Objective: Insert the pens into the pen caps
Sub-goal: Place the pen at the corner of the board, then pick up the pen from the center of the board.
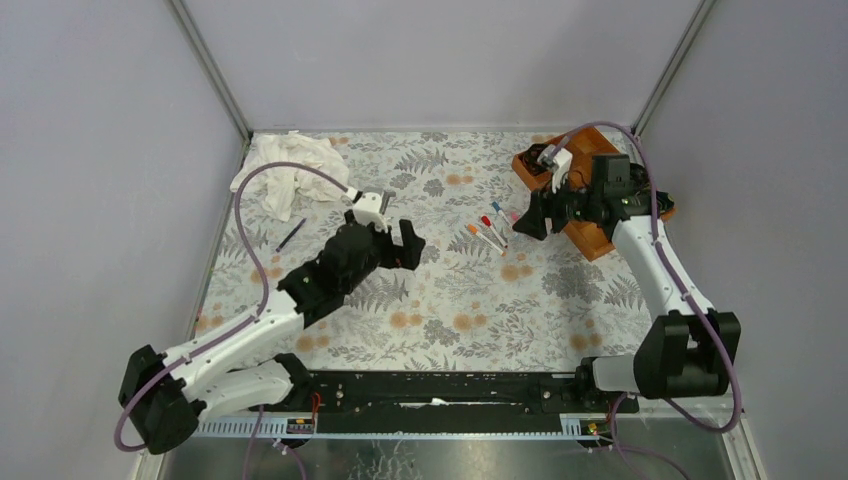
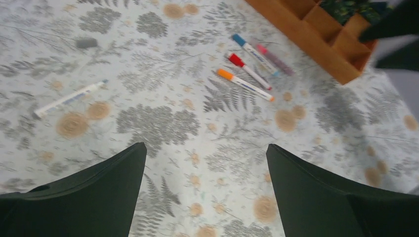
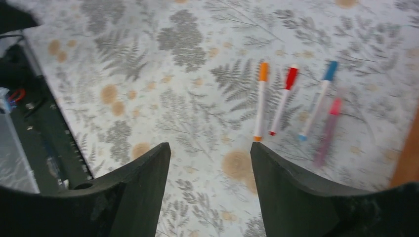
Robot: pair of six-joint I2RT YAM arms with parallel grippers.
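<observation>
As only top view shows, dark pen (image 1: 290,235)

Left gripper (image 2: 205,148): 2 black plastic fingers spread wide, nothing btwn them. Ahead, a bit right: orange-capped white pen (image 2: 244,85), red-capped white pen (image 2: 248,70), blue-capped white pen (image 2: 254,52) & pink-capped pen (image 2: 275,60), side by side. Ahead-left: long white pen (image 2: 69,98), alone. Far right: brown wooden box (image 2: 316,34).

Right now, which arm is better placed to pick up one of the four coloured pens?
Right, likely. The open right gripper hovers just short of the pens, with the nearest one right ahead. The left gripper, also open, sits visibly farther from them.
</observation>
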